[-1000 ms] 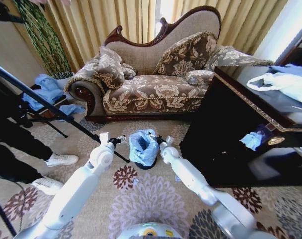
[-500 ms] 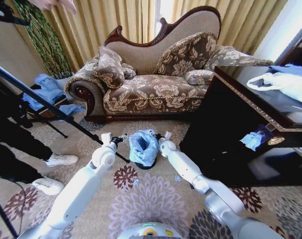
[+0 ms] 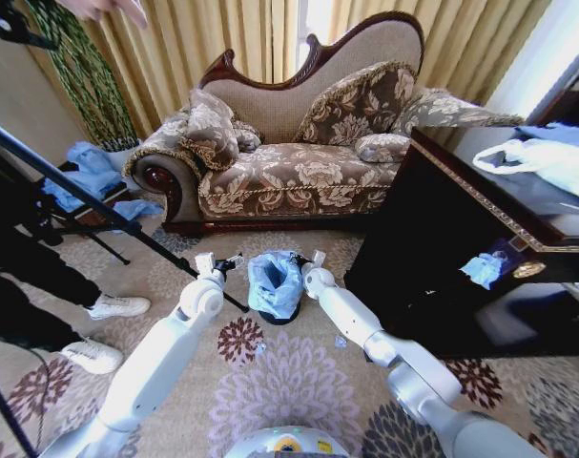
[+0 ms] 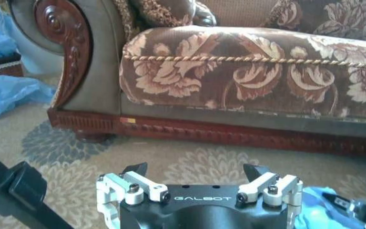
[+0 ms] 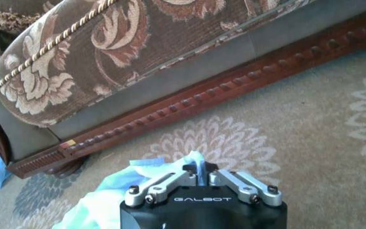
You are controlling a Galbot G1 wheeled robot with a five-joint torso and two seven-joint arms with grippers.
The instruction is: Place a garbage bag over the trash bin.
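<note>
The garbage bag (image 3: 275, 281), light blue and crinkly, is draped over the trash bin (image 3: 281, 318). Just a black sliver of the bin shows at the bag's base, on the carpet in front of the sofa. My right gripper (image 3: 302, 260) is at the bag's right rim. In the right wrist view its fingers (image 5: 199, 168) are shut together on a raised edge of the garbage bag (image 5: 146, 172). My left gripper (image 3: 228, 262) hovers just left of the bin, apart from it. The left wrist view has this gripper (image 4: 194, 170) open and empty, with the garbage bag (image 4: 323, 210) off to one side.
A floral sofa (image 3: 289, 181) stands behind the bin. A black cabinet (image 3: 442, 248) fills the right side with a white handled bag (image 3: 547, 157) on top. A tripod leg (image 3: 98, 205) and a person's white shoes (image 3: 117, 306) are at the left. Open carpet lies in front.
My right arm has stretched farther forward along the bag's right rim. My left gripper has crept slightly forward and right toward the bin. The bag's top has shifted a little.
</note>
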